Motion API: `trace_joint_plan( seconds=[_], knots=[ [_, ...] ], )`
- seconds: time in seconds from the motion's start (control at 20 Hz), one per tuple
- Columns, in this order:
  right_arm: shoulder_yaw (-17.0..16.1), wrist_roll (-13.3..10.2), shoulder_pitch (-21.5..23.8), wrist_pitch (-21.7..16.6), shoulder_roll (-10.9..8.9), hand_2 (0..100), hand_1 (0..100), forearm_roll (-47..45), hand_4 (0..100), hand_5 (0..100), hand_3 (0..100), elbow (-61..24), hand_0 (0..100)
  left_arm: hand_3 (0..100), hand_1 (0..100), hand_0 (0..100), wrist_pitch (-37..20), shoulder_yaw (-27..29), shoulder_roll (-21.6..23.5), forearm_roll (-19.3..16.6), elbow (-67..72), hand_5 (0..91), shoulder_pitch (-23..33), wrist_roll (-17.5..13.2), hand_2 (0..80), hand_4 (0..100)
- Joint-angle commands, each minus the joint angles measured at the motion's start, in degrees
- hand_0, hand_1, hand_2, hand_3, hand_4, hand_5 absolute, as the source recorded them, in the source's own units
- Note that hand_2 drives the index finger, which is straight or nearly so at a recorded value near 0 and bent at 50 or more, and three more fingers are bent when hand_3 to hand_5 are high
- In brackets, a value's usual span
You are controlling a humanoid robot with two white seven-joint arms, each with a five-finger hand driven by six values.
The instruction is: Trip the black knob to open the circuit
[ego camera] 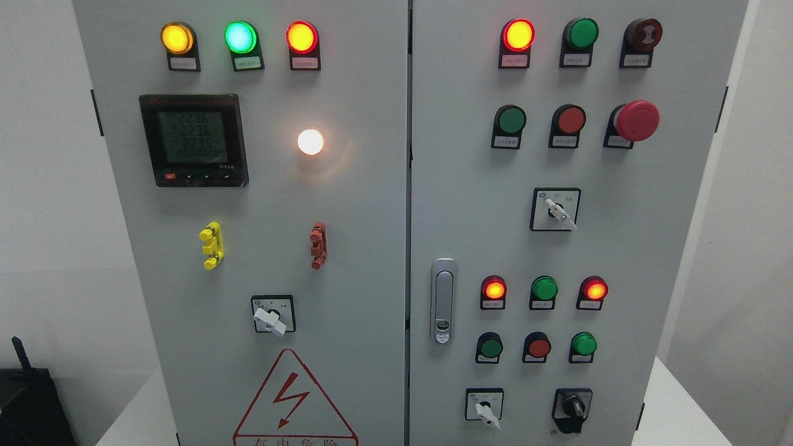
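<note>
The black rotary knob sits at the lower right of the grey cabinet's right door, on a black plate, with its pointer standing about upright. A white selector knob is to its left. Neither of my hands nor arms shows in the head view.
The right door carries lit red lamps, green and red push buttons, a red mushroom stop button, a white selector and a door handle. The left door has a meter, lamps, and a white selector. A black device stands lower left.
</note>
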Motion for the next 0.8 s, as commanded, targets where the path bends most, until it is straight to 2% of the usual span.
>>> trace_joint_plan(
  seconds=[0.0, 0.35, 0.45, 0.6, 0.75],
  knots=[
    [0.7, -0.01, -0.03, 0.06, 0.24, 0, 7, 0.44, 0, 0, 0, -0.01, 0, 0, 39, 12, 0.02, -0.04, 0.0, 0.0, -0.94, 0.0, 0.0, 0.02, 0.0, 0],
    [0.7, -0.01, -0.47, -0.55, 0.33, 0, 7, 0.35, 0, 0, 0, -0.53, 0, 0, 39, 12, 0.02, 0.05, 0.0, 0.0, -0.94, 0.0, 0.0, 0.02, 0.0, 0],
    [0.7, -0.28, -0.12, -1.26, 0.33, 0, 7, 0.35, 0, 0, 0, -3.68, 0, 0, 39, 12, 0.02, 0.05, 0.0, 0.0, -0.94, 0.0, 0.0, 0.02, 0.0, 0],
    [0.79, -2.64, 2.16, -3.8, 0.07, 0, 4, 0.35, 0, 0, 0, -11.06, 0, 0, 39, 12, 0.02, 0.05, 0.0, 0.0, -0.94, 0.0, 0.0, 0.02, 0.0, 0],
    [0.88, -3.79, 3.74, -8.63, -0.2, 0, 2, -0.43, 0, 0, 0, -17.3, 0, 0, 39, 12, 0.02, -0.04, 0.0, 0.0, -0.94, 0.0, 0.0, 0.02, 0.0, 0]
  ],
)
